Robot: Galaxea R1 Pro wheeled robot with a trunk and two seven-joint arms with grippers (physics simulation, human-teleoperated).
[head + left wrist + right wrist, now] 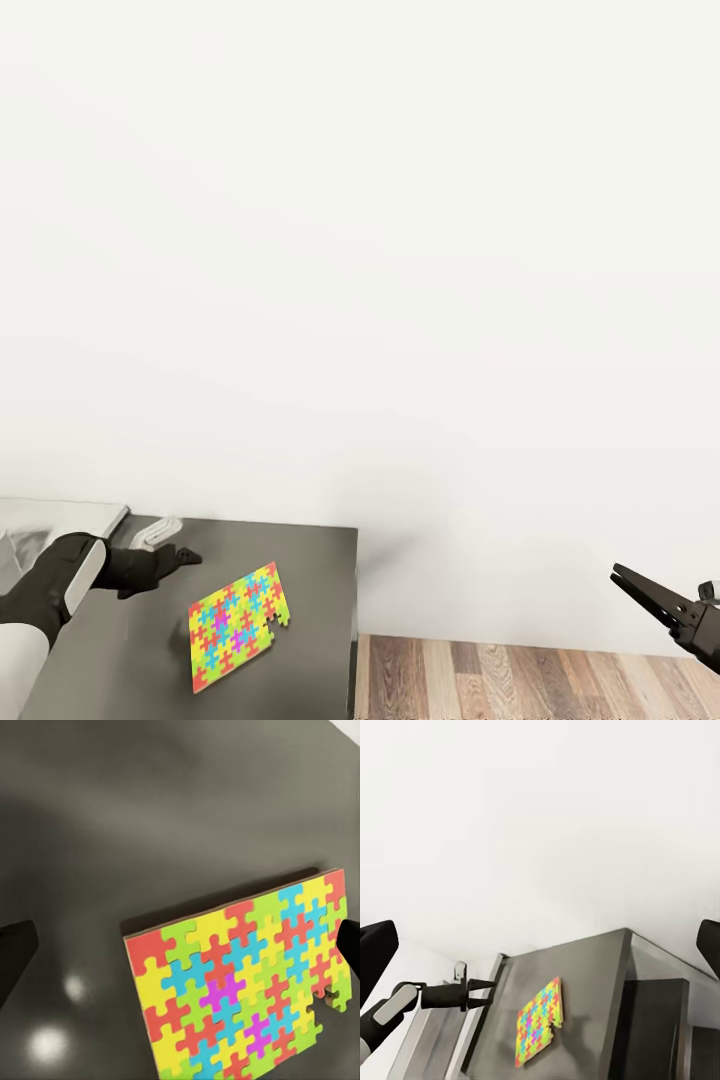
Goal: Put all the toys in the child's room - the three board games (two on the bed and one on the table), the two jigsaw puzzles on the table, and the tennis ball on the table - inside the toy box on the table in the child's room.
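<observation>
One puzzle (pixel 238 627) flat on the dark grey lower section of the bench (pixel 320 560), towards its back right corner, one piece missing at an edge. Left tool (pixel 183 556) released, hovering just above the dark surface behind the puzzle, not touching it, fingers (pixel 15 949) spread wide either side. Right tool (pixel 650 592) well apart at the right, over wood floor (pixel 520 680); open, holding nothing. White wall (pixel 400 250) behind.
</observation>
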